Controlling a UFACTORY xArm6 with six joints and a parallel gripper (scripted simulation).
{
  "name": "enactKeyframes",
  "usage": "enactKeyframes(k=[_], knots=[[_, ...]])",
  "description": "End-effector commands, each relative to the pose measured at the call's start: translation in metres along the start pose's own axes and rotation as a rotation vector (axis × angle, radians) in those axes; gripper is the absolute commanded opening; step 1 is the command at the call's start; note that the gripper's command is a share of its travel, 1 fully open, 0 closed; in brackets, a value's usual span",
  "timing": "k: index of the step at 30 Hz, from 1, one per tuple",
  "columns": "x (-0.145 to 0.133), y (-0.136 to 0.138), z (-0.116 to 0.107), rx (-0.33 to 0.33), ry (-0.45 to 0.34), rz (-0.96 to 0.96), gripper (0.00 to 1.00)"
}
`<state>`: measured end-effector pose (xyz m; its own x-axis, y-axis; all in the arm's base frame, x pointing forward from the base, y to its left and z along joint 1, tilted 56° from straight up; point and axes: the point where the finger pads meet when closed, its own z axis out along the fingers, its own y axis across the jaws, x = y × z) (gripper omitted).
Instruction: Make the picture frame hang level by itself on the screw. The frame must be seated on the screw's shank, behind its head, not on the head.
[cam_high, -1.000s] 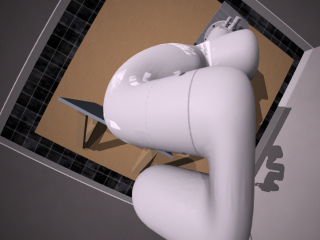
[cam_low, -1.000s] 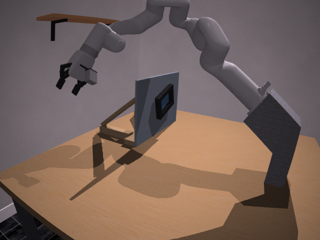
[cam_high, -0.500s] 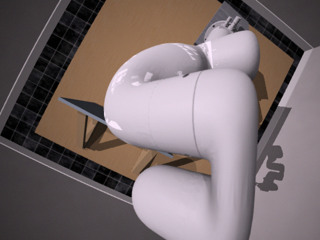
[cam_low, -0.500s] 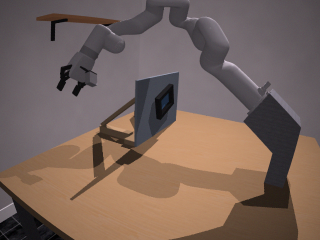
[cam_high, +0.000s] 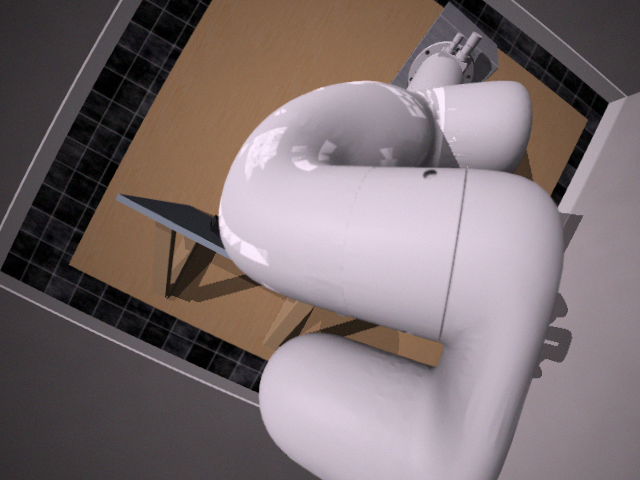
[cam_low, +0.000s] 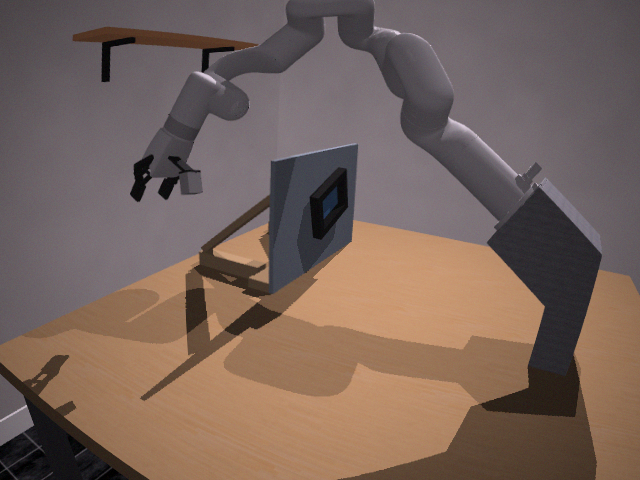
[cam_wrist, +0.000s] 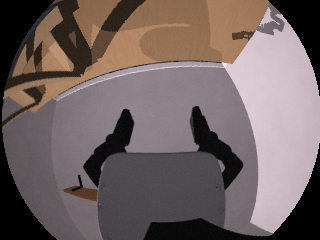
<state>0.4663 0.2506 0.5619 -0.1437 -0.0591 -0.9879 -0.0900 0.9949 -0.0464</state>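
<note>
Black picture frame on blue-grey panel | pincer released

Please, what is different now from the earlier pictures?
In the exterior view, the grey and black tool has moved down and slightly right. Nothing was taken hold of or let go. The black rectangular picture frame and flat blue-grey board stayed as they were.
</note>
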Motion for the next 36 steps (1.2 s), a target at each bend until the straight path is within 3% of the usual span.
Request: enactKeyframes(k=[1, 7, 13, 15, 16, 25, 30, 32, 33, 36], knots=[[-0.017, -0.056, 0.028, 0.115, -0.057, -0.071, 1.0], [-0.034, -0.134, 0.043, 0.316, -0.107, -0.204, 1.0], [-0.049, -0.21, 0.043, 0.527, -0.129, -0.356, 1.0], [-0.049, -0.21, 0.043, 0.527, -0.129, -0.356, 1.0], [-0.055, -0.244, 0.045, 0.562, -0.129, -0.383, 1.0], [-0.071, -0.348, 0.023, 0.833, -0.098, -0.601, 1.0], [-0.079, -0.404, 0.006, 0.94, -0.067, -0.693, 1.0], [-0.079, -0.404, 0.006, 0.94, -0.067, -0.693, 1.0], [-0.082, -0.436, -0.001, 0.957, -0.062, -0.708, 1.0], [-0.085, -0.463, -0.011, 0.998, -0.046, -0.746, 1.0]])
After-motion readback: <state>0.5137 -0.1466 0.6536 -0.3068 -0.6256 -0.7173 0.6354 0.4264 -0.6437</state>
